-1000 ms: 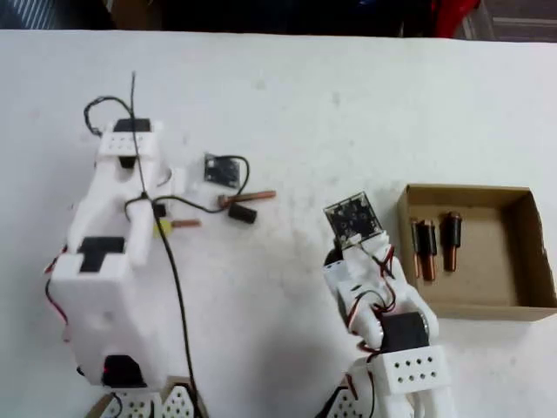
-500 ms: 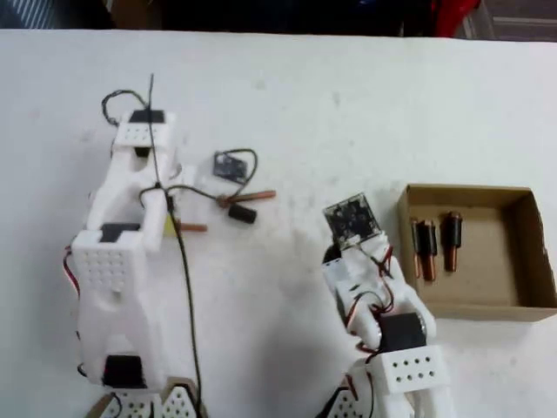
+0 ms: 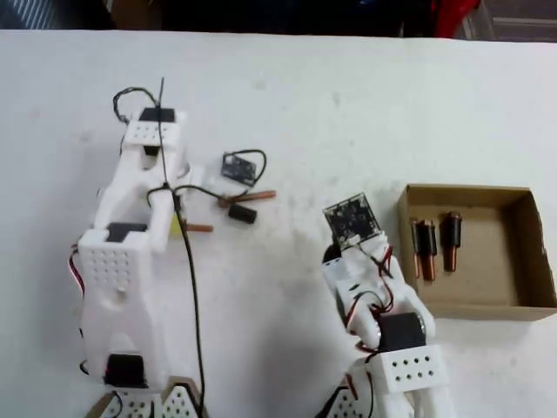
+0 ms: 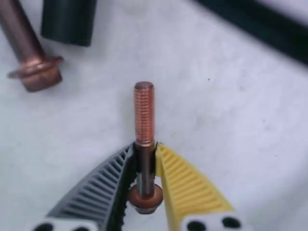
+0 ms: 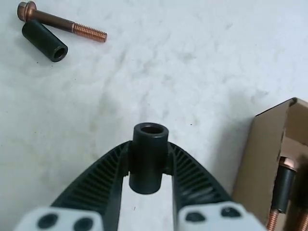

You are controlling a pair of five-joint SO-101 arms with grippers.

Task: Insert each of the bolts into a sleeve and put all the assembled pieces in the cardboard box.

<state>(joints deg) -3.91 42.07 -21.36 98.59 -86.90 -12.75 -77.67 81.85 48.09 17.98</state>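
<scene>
Bolt [image 4: 144, 110] clamped near its head in the left gripper [image 4: 144, 148], threads jutting free, and sleeve [image 5: 149, 166] clenched bore-outward in the right gripper [image 5: 149, 146] near the cardboard box [image 3: 470, 188] of assembled pieces [image 3: 426, 248] look posed for mating.

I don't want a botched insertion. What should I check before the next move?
1. Bolt clamped in left gripper, threads sticking out free: ok.
2. Sleeve clamped in right gripper, open end facing outward: ok.
3. Sleeve opening unblocked: ok.
4. Bolt lined up with sleeve: not ok, they are apart.
5. Free space in the box beside the finished pieces: ok.
</scene>
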